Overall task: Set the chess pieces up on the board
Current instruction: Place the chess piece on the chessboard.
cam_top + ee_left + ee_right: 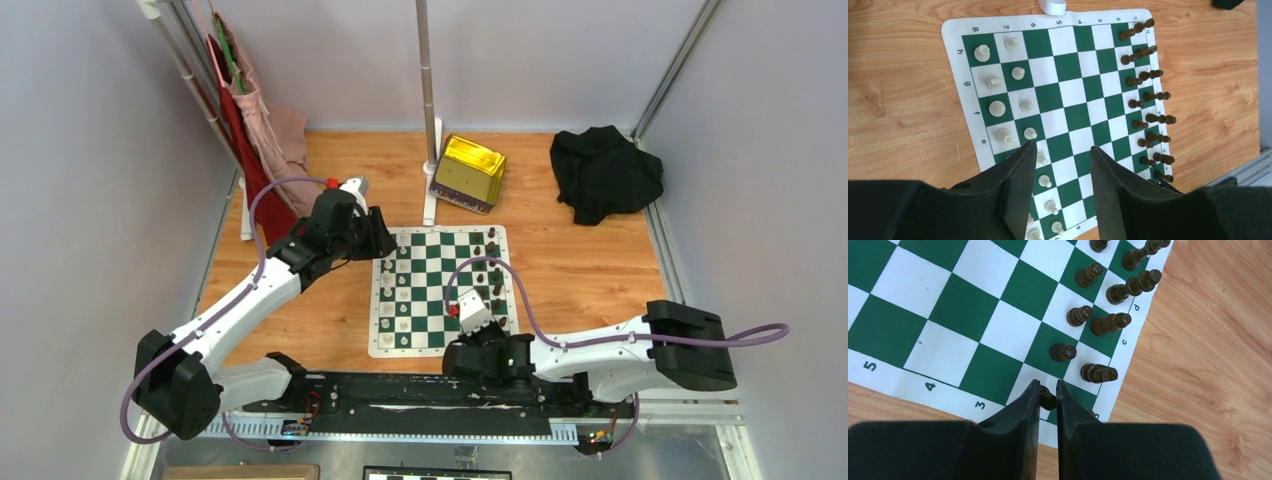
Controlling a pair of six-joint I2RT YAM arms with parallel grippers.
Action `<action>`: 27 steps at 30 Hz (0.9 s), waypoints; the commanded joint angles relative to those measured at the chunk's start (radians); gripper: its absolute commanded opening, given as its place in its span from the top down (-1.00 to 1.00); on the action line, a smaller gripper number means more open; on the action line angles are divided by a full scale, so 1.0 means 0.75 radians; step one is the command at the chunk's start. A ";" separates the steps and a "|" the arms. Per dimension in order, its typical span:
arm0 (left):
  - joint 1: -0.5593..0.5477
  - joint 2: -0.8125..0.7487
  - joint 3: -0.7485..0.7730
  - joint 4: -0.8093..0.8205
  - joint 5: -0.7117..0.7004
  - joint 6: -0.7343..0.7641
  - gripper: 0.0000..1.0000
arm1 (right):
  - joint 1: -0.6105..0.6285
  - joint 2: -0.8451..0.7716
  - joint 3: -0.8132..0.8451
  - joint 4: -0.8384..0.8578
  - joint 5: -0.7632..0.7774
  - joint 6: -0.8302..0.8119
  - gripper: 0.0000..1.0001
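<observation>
Grey walls close in the wooden table (600, 280) on three sides, and a rack in the far left corner carries a red cloth (232, 120) and a pink one (270, 135). A crumpled black cloth (605, 170) lies heaped in the far right corner. The board (432, 290) lies flat in the middle of the table, just ahead of the arm bases. A shiny gold tin (468, 172) sits at the far side, beside the foot of an upright pole (427, 90) and just beyond the board's far edge. From here I cannot tell what is in it. On the board, the dark chess pieces (1159, 119) stand in two files along its right edge, and the cream pieces (997, 107) stand in two files along its left edge. The squares between the two sets are bare. The left gripper (1062, 146) hangs over the cream side with its fingers parted and nothing between them. It touches no piece. The right gripper (1047, 385) is down at the board's near right corner, fingers drawn almost together on a single dark piece (1048, 400) — only the rounded head shows between the tips. That piece sits in the inner dark file, at the end nearest the arms. I cannot tell whether its foot rests on the square or is lifted clear.
</observation>
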 commanded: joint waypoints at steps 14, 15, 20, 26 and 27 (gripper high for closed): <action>-0.027 -0.047 -0.056 0.068 -0.032 -0.017 0.02 | 0.028 0.095 -0.039 0.082 0.039 0.057 0.77; -0.028 -0.050 -0.058 0.067 -0.033 -0.016 0.02 | 0.034 0.096 -0.038 0.082 0.041 0.056 0.64; -0.031 -0.056 -0.059 0.061 -0.038 -0.021 0.02 | 0.048 0.091 -0.017 0.081 0.047 0.016 0.22; -0.033 -0.060 -0.027 0.033 -0.047 -0.026 0.02 | 0.055 0.043 0.051 0.020 0.071 -0.065 0.14; -0.033 -0.060 -0.015 0.025 -0.048 -0.029 0.02 | 0.057 0.023 0.077 -0.007 0.073 -0.083 0.14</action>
